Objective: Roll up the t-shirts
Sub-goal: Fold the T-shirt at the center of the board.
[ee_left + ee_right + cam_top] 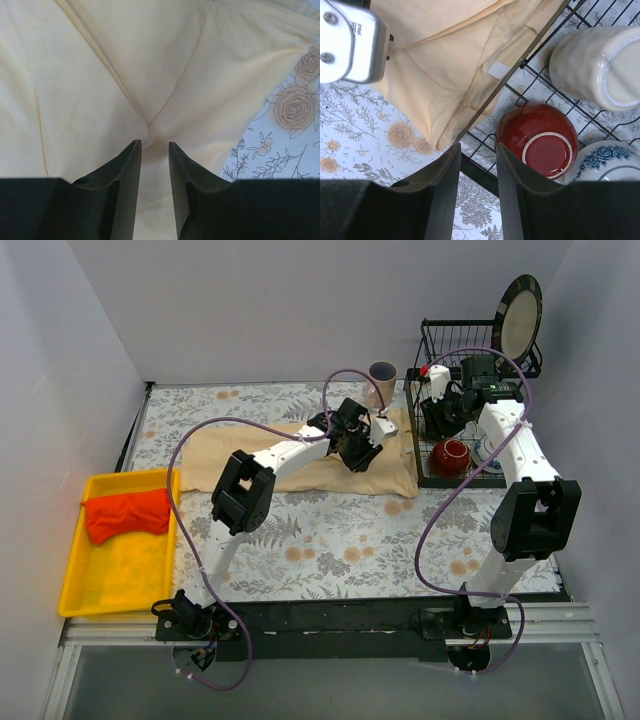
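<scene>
The left gripper (154,144) — jaws narrow at a fold of the cream t-shirt (100,75), grip I cannot tell; rolling seems to start — next needs firm hold.

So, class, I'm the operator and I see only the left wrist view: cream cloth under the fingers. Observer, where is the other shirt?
Observer: The red-orange shirt lies bunched in a yellow tray at the table's left edge.
Operator: And what is the right hand doing?
Observer: The right hand hangs over the edge of a black wire rack, jaws apart, nothing between them.
Operator: What is in that rack?
Observer: An upturned red bowl, among other crockery.
</scene>
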`<state>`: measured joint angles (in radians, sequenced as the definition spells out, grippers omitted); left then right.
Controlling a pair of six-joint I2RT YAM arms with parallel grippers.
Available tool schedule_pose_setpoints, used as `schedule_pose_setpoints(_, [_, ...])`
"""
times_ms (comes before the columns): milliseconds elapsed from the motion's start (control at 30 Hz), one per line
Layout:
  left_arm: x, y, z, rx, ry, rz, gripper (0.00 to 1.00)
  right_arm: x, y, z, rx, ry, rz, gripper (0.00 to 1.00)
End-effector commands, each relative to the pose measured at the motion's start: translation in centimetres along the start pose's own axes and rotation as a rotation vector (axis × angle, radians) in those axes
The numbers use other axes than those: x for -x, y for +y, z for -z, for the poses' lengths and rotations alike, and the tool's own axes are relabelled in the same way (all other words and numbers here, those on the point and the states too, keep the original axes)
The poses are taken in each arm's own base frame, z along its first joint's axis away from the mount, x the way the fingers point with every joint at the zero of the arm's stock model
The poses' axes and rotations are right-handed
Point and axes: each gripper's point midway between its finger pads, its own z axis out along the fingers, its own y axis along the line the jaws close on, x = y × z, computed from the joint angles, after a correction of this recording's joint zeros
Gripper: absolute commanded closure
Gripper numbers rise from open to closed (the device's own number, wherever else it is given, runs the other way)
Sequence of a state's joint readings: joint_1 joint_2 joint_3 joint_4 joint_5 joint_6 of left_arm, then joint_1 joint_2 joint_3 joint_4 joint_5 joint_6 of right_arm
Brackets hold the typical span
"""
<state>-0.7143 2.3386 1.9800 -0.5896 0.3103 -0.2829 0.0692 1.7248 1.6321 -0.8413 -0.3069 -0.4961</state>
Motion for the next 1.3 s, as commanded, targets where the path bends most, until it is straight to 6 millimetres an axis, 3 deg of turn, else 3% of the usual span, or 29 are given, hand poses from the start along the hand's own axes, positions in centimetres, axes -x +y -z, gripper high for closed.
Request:
schedule_pose_setpoints(0, [2.4,1.3,1.0,0.027,-0.068,0.006,0.73,0.8,0.4,1.2,0.0,-0.04,-0.006,0.58])
schedule_pose_setpoints(400, [2.1,1.4,-1.0,-0.022,-0.061,0.016,0.79,0.3,-0.6,0.6,-0.019,-0.02,-0.01,0.58])
schedule_pose_setpoints(667, [3.2,1.8,1.1,-0.022,-0.081,0.041,0.76,0.5,-1.2,0.2,-0.018,-0.025,-0.023,0.58])
schedule_pose_setpoints(900, [1.5,1.7,0.6,-0.021,-0.04,0.049,0.77,0.7,-1.5,-0.5,-0.011,-0.025,-0.027,0.58])
schedule_pose_setpoints(1067, [1.6,2.0,0.3,-0.025,-0.042,0.043,0.78,0.8,-1.7,-0.5,-0.015,-0.026,-0.026,0.58])
schedule_pose_setpoints(1267, [2.5,1.3,2.1,-0.052,-0.066,0.044,0.73,0.6,-1.6,-0.5,-0.011,-0.025,-0.031,0.59])
